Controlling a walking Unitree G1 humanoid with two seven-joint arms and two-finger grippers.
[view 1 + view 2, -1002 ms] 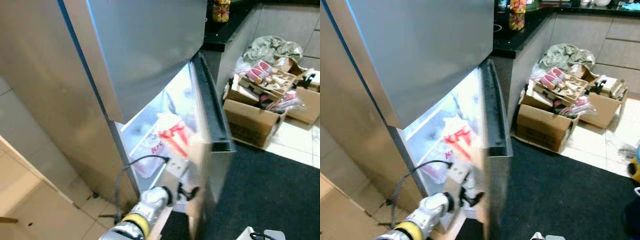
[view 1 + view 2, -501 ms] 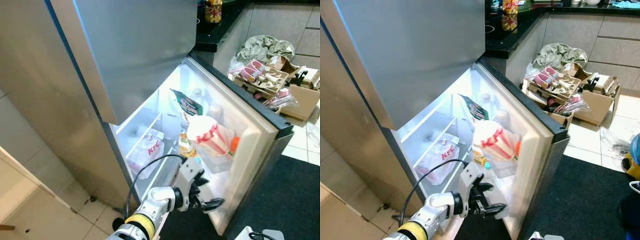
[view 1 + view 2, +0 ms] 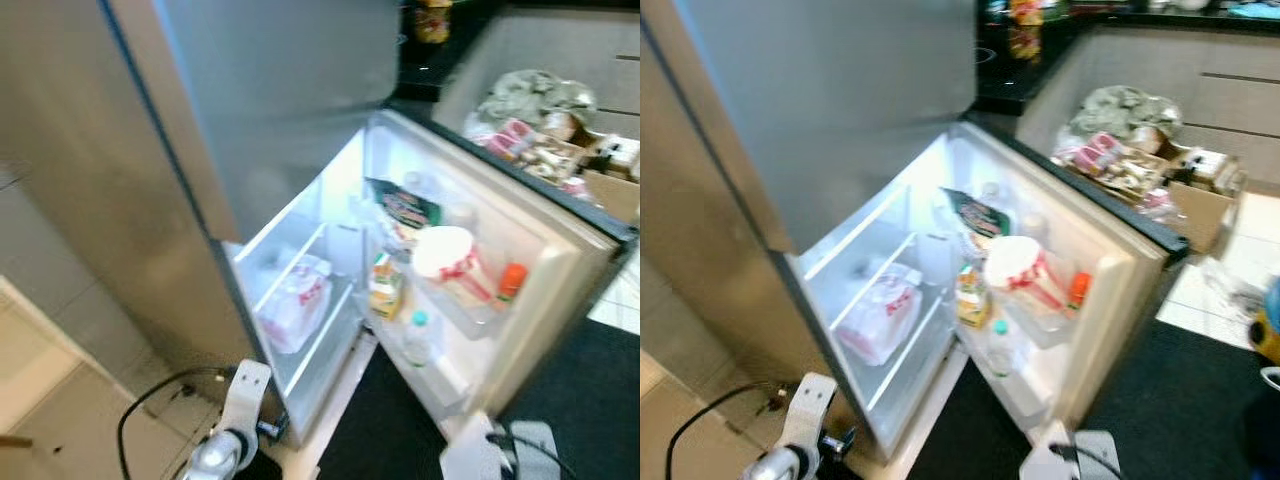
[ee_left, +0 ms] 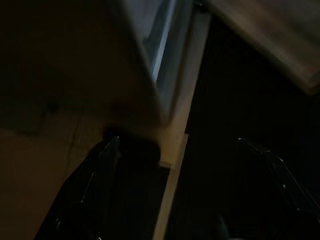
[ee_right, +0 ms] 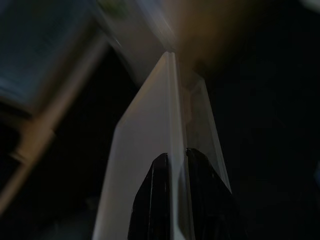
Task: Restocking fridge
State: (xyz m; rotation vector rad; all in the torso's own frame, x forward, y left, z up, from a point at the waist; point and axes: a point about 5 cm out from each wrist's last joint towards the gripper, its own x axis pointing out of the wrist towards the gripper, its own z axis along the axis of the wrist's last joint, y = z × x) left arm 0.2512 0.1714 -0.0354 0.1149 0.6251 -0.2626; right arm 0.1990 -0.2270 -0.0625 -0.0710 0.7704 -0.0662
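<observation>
My left gripper (image 4: 175,185) has dropped away from the cream-lined lower fridge door (image 3: 1110,300), which has swung from partly open to wide open. It now hangs low by the cabinet's bottom corner, fingers (image 4: 95,175) spread, and the white door shelf (image 3: 1025,385) is well apart from it.

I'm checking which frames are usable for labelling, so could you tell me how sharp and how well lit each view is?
Left eye view: motion-blurred throughout, the lit fridge interior brightest, the white bag soft-edged. Right eye view: same blur, the red-and-white tub smeared. Left wrist view: very dark, the left gripper barely outlined. Right wrist view: dark, the right gripper against a pale panel.
</observation>
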